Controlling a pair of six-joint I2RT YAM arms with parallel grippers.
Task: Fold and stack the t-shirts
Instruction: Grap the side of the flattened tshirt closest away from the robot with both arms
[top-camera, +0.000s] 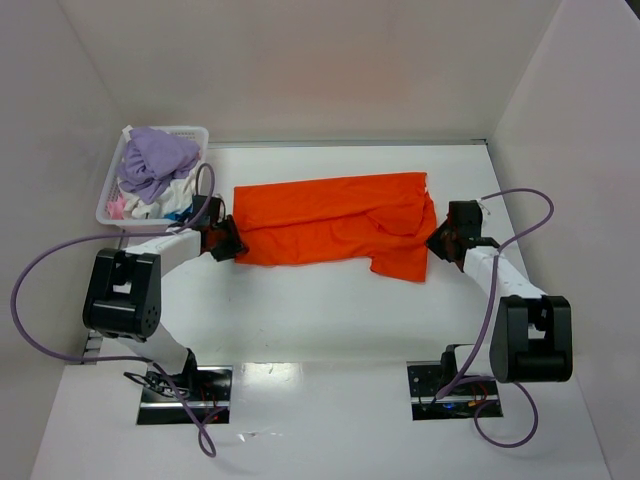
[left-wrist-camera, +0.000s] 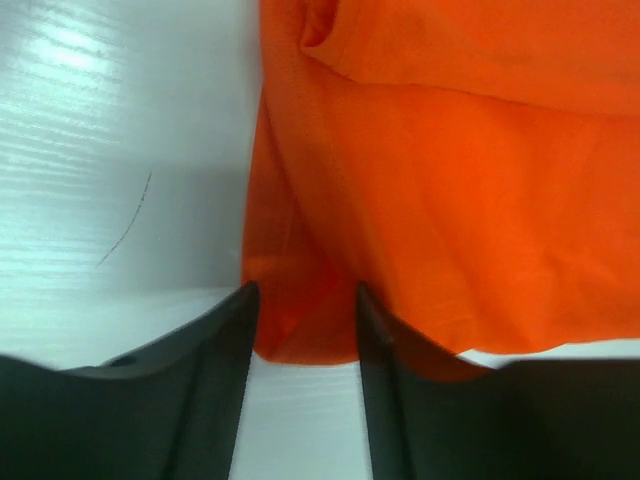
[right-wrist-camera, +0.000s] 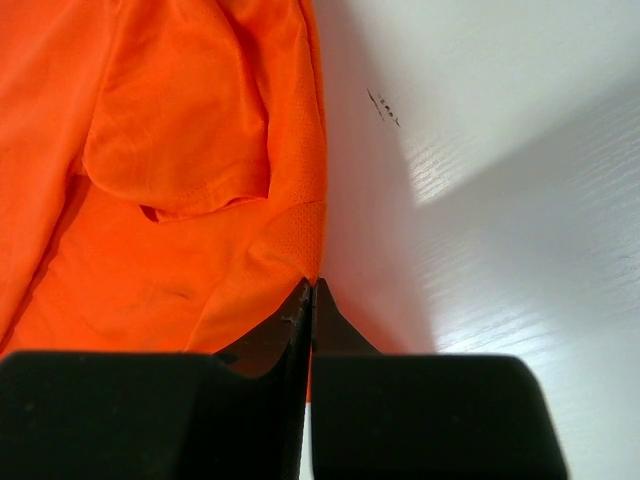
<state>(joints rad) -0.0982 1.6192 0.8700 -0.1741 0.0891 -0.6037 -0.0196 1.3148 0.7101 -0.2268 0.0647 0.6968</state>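
An orange t-shirt (top-camera: 330, 225) lies folded lengthwise across the middle of the white table. My left gripper (top-camera: 228, 240) is at its left end. In the left wrist view the gripper (left-wrist-camera: 305, 292) is open, and the shirt's (left-wrist-camera: 450, 200) near left corner lies between the fingertips. My right gripper (top-camera: 440, 240) is at the shirt's right end. In the right wrist view the gripper (right-wrist-camera: 313, 287) is shut, pinching the shirt's (right-wrist-camera: 180, 150) right edge, and a sliver of orange shows between the fingers.
A white lattice basket (top-camera: 107, 208) stands at the back left, just behind my left arm. It holds a heap of clothes with a purple garment (top-camera: 155, 160) on top. White walls close in the table on three sides.
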